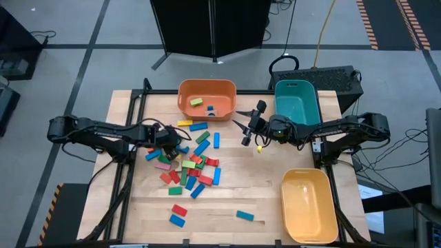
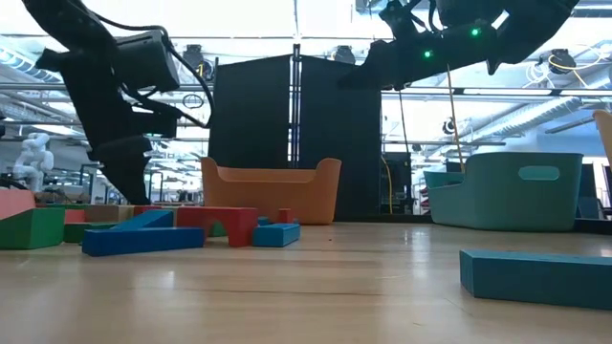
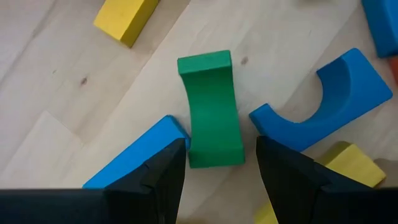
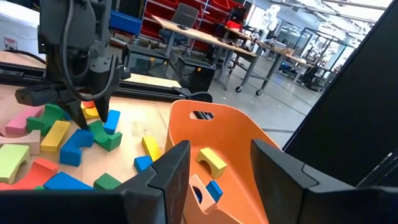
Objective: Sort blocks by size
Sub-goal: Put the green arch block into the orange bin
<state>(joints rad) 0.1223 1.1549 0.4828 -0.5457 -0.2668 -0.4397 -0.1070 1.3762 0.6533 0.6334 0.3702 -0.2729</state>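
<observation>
The left gripper [image 3: 221, 168], jaws open, straddles a green arched wooden block [image 3: 211, 109] in the block pile [image 1: 186, 165] at centre-left of the worktop [image 1: 275, 193]. Closing may also snag the touching blue block [image 3: 140, 158]. The right gripper [image 1: 246, 124], jaws open and empty, waits beside the orange plastic bin [image 1: 207, 88].

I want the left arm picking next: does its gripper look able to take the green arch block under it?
Probably yes: the left gripper is open with the green arch block between its fingers. Blue blocks lie close on both sides, though.

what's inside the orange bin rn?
Orange bin holds a few blocks: a yellow-green block and a small blue block; the right wrist view hints at a pale one too. Anything below its near wall is hidden.
</observation>
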